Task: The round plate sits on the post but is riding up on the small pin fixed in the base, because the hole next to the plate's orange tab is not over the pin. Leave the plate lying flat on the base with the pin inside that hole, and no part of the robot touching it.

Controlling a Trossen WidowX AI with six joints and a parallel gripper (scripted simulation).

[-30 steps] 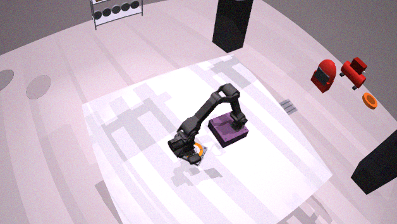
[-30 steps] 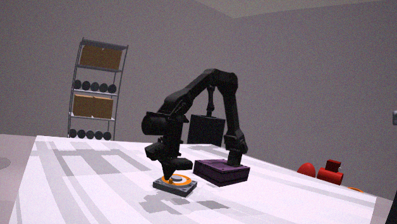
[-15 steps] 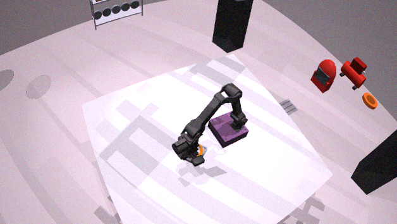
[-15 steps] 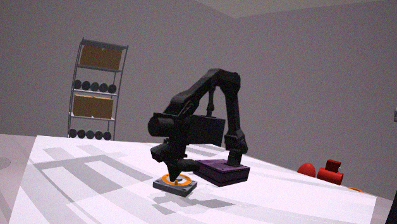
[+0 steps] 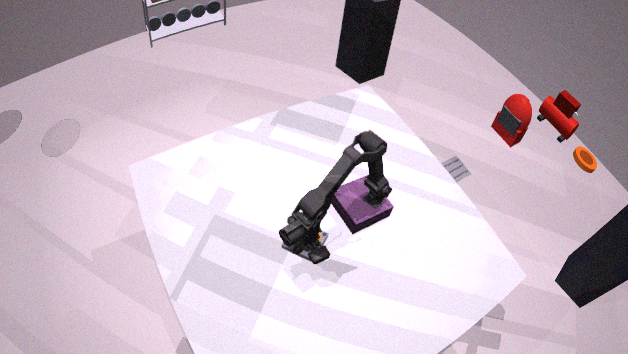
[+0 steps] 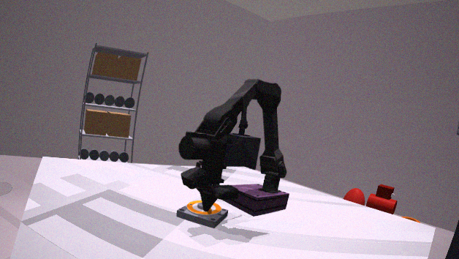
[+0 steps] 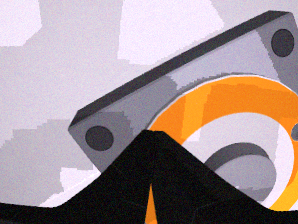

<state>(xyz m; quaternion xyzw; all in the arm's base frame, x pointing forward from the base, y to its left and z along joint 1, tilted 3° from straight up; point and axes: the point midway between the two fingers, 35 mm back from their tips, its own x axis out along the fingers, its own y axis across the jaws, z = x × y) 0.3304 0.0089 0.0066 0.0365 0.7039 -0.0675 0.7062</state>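
The round plate, white with an orange ring, sits around the grey post on the square grey base. Its tilt is too slight to judge. A small round grey spot shows on the ring's inner edge at the right border of the wrist view; whether it is hole or pin I cannot tell. My gripper is shut and empty, tips down at the ring's edge; contact is unclear. The orange tab is not distinguishable; the fingers hide part of the ring. In the top view the arm covers most of the plate.
The arm's purple base block stands beside the grey base, on the white table top. The upper arm bends high between them. A shelf rack, black blocks and red objects stand in the background.
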